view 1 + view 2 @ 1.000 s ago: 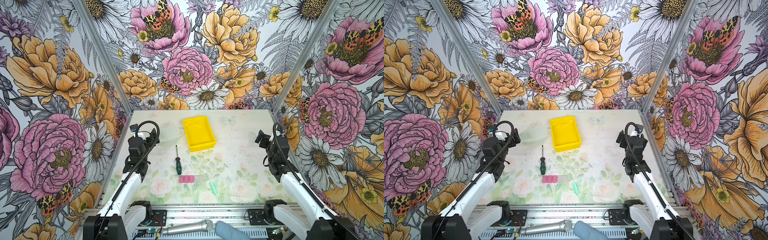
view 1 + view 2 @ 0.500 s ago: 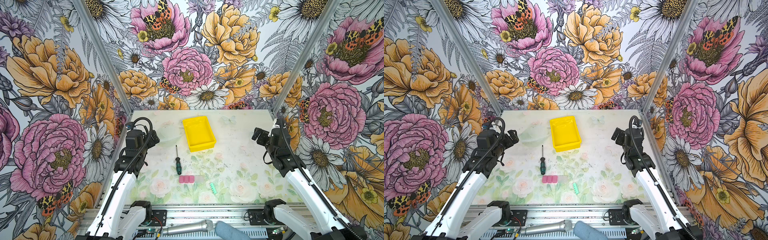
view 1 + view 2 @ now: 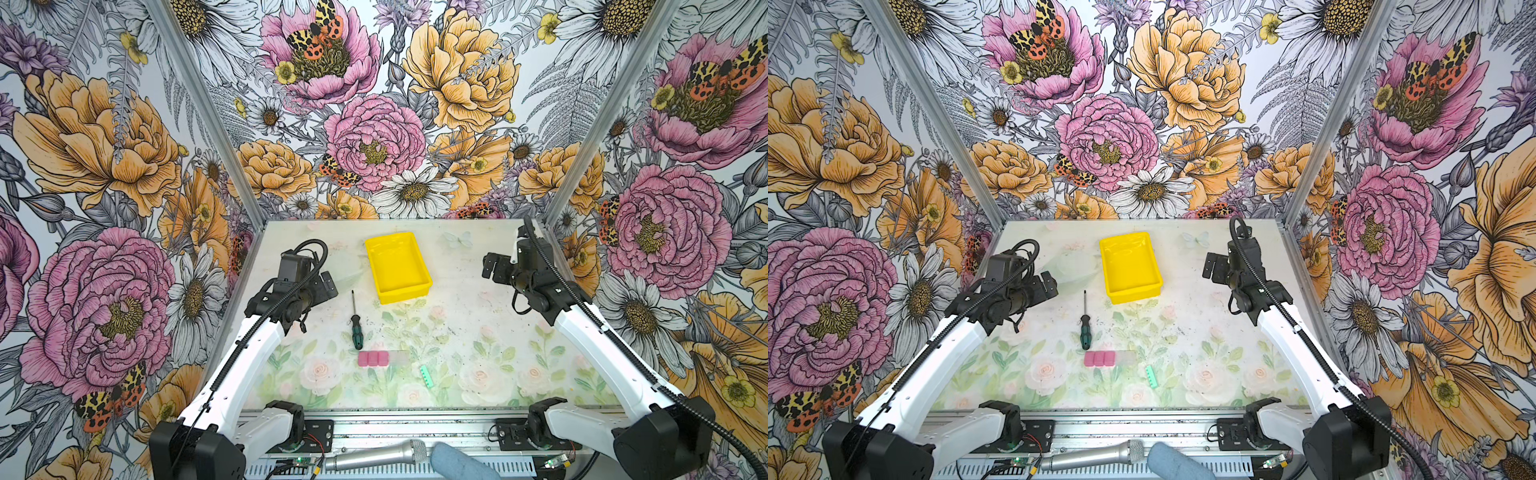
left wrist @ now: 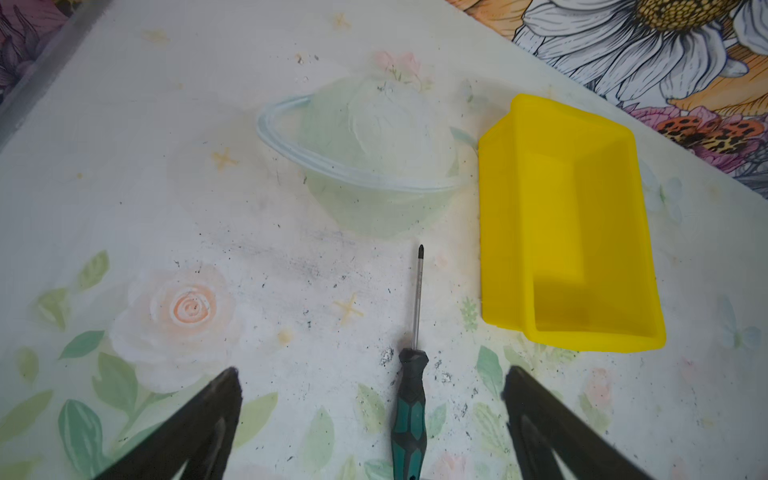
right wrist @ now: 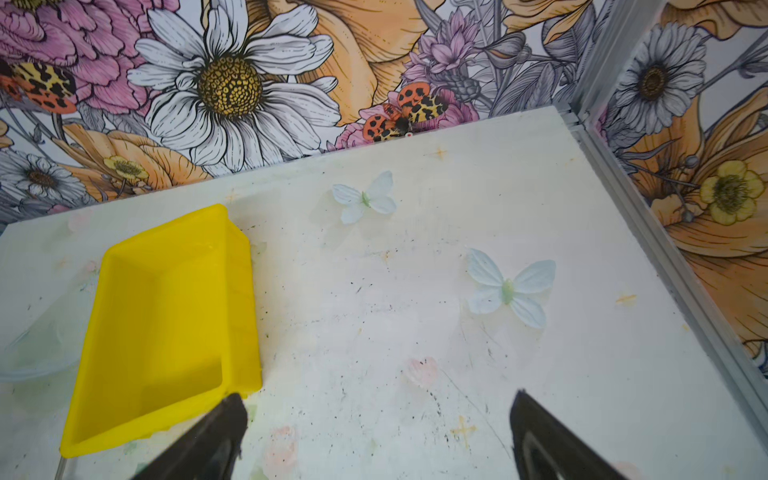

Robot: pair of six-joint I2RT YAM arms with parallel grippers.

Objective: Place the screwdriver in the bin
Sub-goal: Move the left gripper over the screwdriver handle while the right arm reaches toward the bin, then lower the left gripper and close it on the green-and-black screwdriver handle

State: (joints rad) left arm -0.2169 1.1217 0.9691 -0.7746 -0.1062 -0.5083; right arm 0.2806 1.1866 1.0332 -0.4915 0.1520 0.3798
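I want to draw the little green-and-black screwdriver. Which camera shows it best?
The left wrist view: the small screwdriver with green-and-black handle and thin metal shaft lies close, tip sharp, handle's end cut off. In both top views the screwdriver is whole but tiny. The right wrist view misses it.

screwdriver (image 3: 356,331) front-left of bin (image 3: 405,293), not touching

We see the screwdriver (image 3: 355,322) loose on the table (image 3: 478,332).
It lies between our left gripper (image 3: 329,283) and the bin (image 3: 405,296).
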